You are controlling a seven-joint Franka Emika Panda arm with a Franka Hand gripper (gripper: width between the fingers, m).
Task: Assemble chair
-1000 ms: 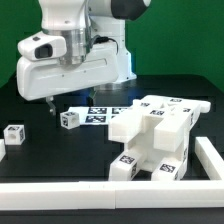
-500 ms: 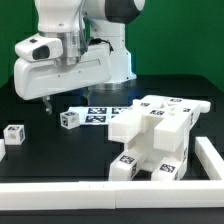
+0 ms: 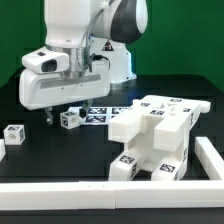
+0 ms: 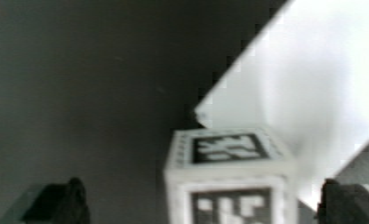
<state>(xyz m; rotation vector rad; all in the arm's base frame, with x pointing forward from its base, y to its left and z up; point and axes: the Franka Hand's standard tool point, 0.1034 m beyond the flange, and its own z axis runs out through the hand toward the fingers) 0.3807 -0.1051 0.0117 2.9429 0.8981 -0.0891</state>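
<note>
One small white block [image 4: 225, 171], black-and-white square tags [image 4: 229, 148], under the wide-open empty gripper [image 4: 202, 203]

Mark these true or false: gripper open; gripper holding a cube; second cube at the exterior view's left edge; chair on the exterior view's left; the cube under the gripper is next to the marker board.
1. The gripper is open. True.
2. The gripper holds a cube. False: the cube sits on the table below the open gripper, ungripped.
3. A second cube lies at the exterior view's left edge. True.
4. The part-built chair stands on the exterior view's left. False: it stands on that view's right.
5. The cube under the gripper lies next to the marker board. True.
</note>
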